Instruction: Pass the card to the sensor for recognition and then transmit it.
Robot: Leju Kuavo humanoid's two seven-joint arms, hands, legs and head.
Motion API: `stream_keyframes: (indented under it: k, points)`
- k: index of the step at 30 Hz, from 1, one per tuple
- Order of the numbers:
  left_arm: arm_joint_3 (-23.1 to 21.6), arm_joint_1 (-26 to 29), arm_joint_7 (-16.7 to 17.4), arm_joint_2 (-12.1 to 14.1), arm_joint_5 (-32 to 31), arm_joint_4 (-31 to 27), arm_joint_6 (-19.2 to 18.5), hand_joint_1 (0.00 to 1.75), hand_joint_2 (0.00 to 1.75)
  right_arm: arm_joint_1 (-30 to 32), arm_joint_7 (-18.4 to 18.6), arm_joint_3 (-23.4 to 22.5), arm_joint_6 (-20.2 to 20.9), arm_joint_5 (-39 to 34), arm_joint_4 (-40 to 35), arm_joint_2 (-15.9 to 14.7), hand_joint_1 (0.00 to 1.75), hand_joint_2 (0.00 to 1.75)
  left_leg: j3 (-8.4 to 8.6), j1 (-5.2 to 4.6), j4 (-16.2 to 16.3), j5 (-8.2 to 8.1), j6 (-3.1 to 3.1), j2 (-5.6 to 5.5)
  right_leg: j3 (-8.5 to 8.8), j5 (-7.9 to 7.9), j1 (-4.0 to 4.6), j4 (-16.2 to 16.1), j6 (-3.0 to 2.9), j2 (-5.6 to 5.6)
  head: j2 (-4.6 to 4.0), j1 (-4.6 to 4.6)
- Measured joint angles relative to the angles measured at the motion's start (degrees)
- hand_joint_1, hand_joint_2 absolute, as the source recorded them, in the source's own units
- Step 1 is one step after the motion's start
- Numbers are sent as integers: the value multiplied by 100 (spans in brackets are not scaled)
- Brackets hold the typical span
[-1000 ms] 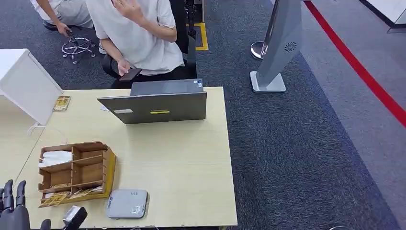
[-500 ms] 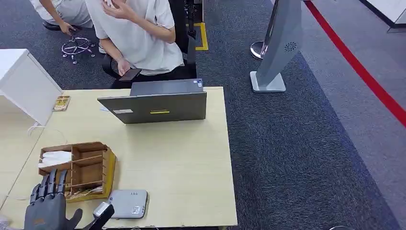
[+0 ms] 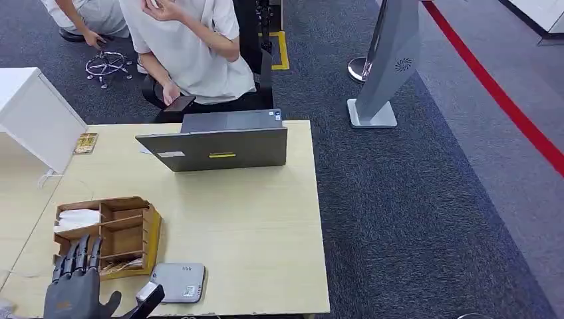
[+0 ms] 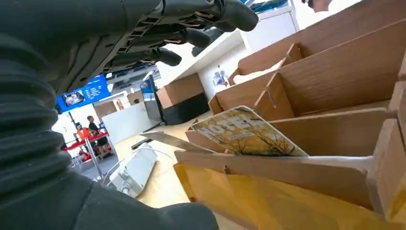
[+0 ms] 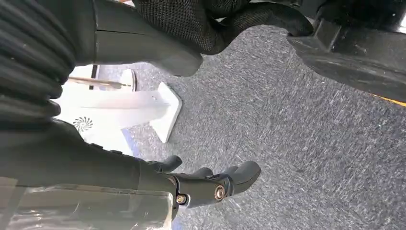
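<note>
While your left hand [image 3: 76, 292] hovers spread, empty, at the organizer [image 3: 126, 232] | card [image 4: 244, 132] lies in its near slot, tilted, long axis along the slot | right hand [image 5: 210, 184] open, empty.

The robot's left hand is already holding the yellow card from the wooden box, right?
Not quite. In the left wrist view the left hand hovers open above the yellow printed card, which lies in the wooden divided box. It holds nothing.
</note>
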Motion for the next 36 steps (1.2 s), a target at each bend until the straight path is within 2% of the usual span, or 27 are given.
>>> stream_keyframes:
  k: [8,17,34,35,36]
  points:
    - [-179,-4,242,9,-2,50,-114,0,175,-9,-83,-2,65,57,26,0,0,175,0,0,0,0,0,0,3,0,0,0,0,0,0,0]
    - [-184,-156,461,177,0,57,-157,0,175,-25,-173,-7,155,183,52,0,0,175,0,0,0,0,0,0,1,0,0,0,0,0,0,-2]
    - [-184,-300,476,238,0,57,-234,3,175,-31,-186,-9,166,232,79,0,0,175,-2,0,0,0,0,0,8,1,0,0,0,0,0,0]
    - [-183,-300,474,238,-2,57,-234,175,175,-30,-186,-9,166,232,79,0,0,175,-2,0,0,0,0,0,8,1,0,0,0,0,0,0]
    - [-184,-301,474,240,-2,57,-236,175,175,-30,-186,-9,166,232,79,0,0,175,-2,0,0,0,0,0,7,1,0,0,0,0,0,0]
